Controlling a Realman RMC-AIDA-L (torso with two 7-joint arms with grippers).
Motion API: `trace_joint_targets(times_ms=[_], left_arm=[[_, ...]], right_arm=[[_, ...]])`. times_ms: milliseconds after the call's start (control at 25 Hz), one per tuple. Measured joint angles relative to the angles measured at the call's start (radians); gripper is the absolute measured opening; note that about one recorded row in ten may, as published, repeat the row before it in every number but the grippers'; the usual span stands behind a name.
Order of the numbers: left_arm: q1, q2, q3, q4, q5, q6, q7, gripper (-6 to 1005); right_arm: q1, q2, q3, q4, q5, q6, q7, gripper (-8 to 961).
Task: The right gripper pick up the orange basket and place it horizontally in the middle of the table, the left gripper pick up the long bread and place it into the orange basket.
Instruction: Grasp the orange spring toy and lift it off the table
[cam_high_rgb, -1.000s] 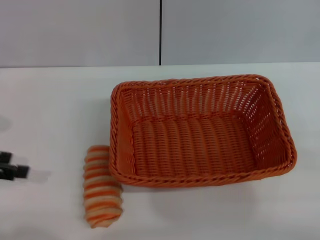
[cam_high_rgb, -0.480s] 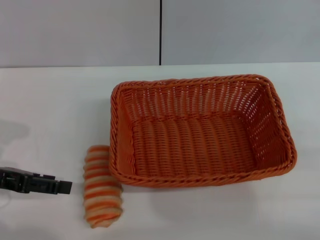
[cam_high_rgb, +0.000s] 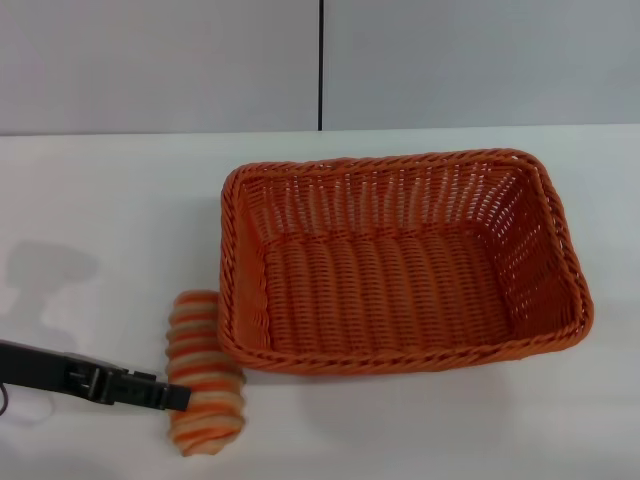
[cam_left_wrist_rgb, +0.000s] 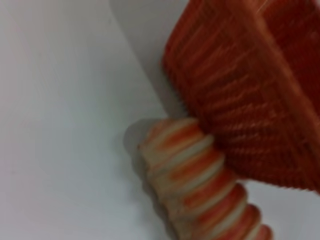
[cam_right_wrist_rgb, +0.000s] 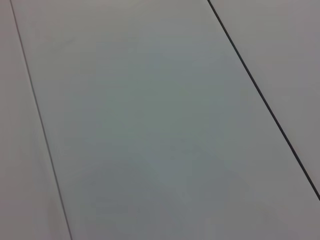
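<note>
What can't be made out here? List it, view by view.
- Head view: left gripper reaches the long bread; open or shut unclear, arm cut off by the frame edge.
- Left wrist view: its own fingers absent; bread cut off; orange basket blurred.
- Right wrist view: only grey panels; right gripper unseen.

Only one part of the robot shows in the head view: the left gripper (cam_high_rgb: 178, 397), a long, thin black bar that comes in from the picture's 8 o'clock edge. The bar is flat and narrow, matte black along its whole visible run. About midway along it sits a blockier black section with small pale marks on its top face, like little screws or fittings. Past that block the bar steps down to a slimmer, squared-off black tip. At the 8 o'clock edge a thin dark cable curves beneath the bar.
</note>
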Motion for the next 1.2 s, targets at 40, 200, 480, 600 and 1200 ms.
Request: trace_joint_targets(times_ms=[40,200,480,600,1200], left_arm=[[0.000,0.000,0.000,0.000,0.000,0.000,0.000,825],[0.007,0.000,0.052,-0.004,-0.024,-0.033,-0.018,810],[0.009,0.001,0.065,-0.056,-0.098,-0.063,-0.026,743],[0.004,0.002,0.093,-0.078,-0.094,-0.084,-0.035,735],[0.002,0.007,0.155,-0.075,-0.092,-0.112,-0.080,518]], right_arm=[[0.000,0.000,0.000,-0.003,0.000,0.000,0.000,405],[-0.004,0.000,0.003,-0.011,-0.008,0.000,-0.006,405],[-0.002,-0.003,0.008,-0.023,-0.022,-0.005,-0.023,405],[-0.003,-0.003,0.009,-0.024,-0.022,-0.006,-0.024,405],[-0.013,-0.005,0.011,-0.023,-0.022,-0.007,-0.025,405]])
